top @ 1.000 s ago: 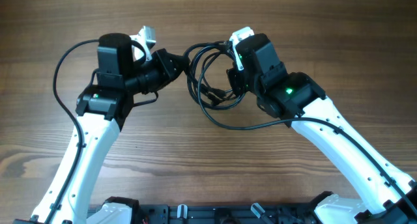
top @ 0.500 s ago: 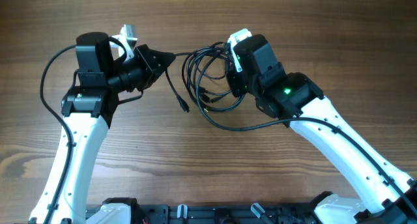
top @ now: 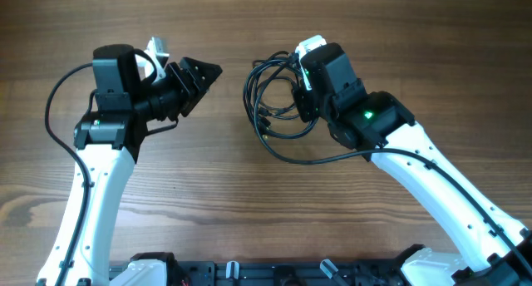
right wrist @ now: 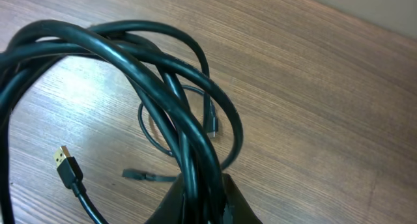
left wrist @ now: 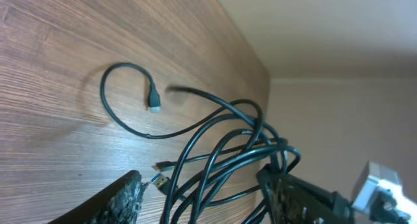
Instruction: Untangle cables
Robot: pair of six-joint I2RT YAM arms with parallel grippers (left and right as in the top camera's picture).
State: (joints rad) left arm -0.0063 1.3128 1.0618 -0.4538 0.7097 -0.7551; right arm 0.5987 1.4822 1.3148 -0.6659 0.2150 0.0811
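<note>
Overhead, the left gripper [top: 199, 74] gapes empty, apart from the cables [top: 270, 103] pinched in the closed right gripper [top: 298, 93]. Left wrist: one plug [left wrist: 154, 107] hangs above the table [left wrist: 52, 68]. Right wrist: crossed strands could knot if pulled.

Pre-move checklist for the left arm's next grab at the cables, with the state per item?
1. Right gripper clamped on the cables: ok.
2. Left gripper open, nothing between its fingers: ok.
3. Left gripper clear of the bundle, gap visible from overhead: ok.
4. A free end to aim for: ok, the gold USB plug hangs loose.
5. Loops separated: not ok, several strands are wound together at the right gripper.
6. Which strand that plug belongs to: cannot tell.
</note>
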